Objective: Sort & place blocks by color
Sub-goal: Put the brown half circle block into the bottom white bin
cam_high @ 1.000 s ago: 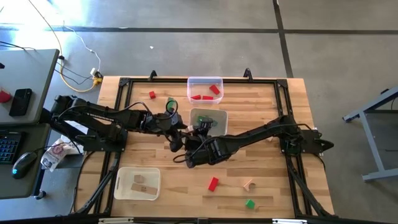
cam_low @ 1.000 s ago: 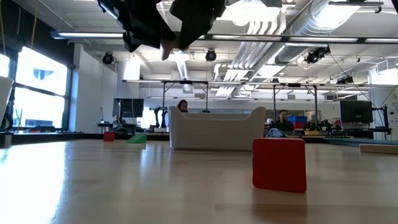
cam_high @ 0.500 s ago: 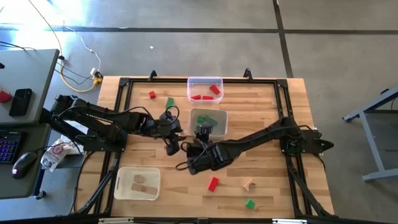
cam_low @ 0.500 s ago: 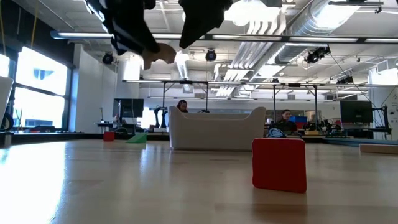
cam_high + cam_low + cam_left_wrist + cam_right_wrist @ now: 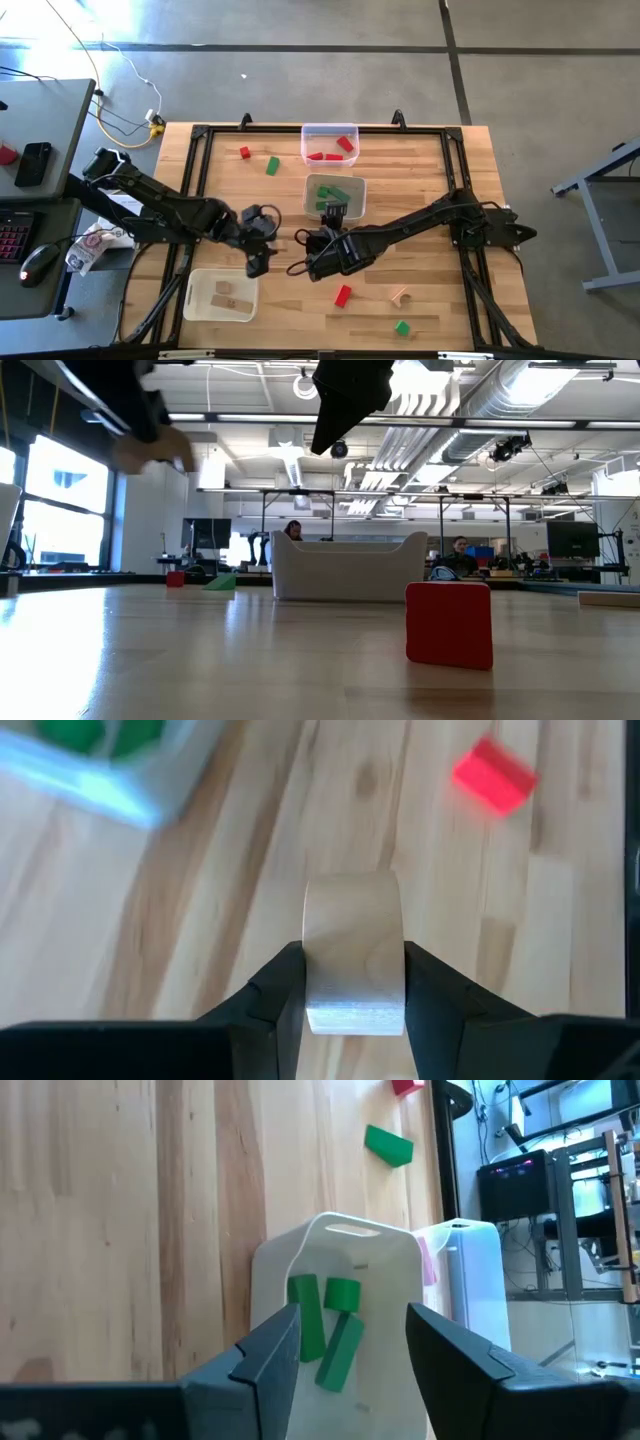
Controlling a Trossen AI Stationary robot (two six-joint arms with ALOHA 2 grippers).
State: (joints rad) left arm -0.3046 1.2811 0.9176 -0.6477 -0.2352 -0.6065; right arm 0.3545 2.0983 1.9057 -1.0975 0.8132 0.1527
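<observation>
My left gripper [image 5: 256,260] is shut on a plain light wood block [image 5: 352,950], above the table just beyond the white tray [image 5: 222,295], which holds wood blocks. It shows blurred in the low view [image 5: 150,450]. My right gripper [image 5: 312,258] is open and empty at the table's middle, on the near side of the tray with green blocks [image 5: 335,195]; its wrist view shows that tray [image 5: 325,1325]. A clear tray [image 5: 329,143] holds red blocks. Loose blocks lie flat on the table: red [image 5: 343,295], wood [image 5: 400,296], green [image 5: 402,327], red [image 5: 244,152], green [image 5: 272,165]. My left gripper pinches the wood block between its two fingers [image 5: 283,995], one on each of two opposite sides [image 5: 318,970]. The fingers come from above, pointing down. The block is lifted clear of the table.
The black frame rails [image 5: 200,135] run along the table's edges. The near red block [image 5: 449,623] stands close to the low camera. Bare tabletop lies at the right, around [image 5: 420,180]. People and desks show in the room behind.
My left gripper has gone from beside the green-block tray toward the table's near left, to the white tray, carrying the wood block clear of the table. It stays shut on it. The right gripper has hardly moved.
</observation>
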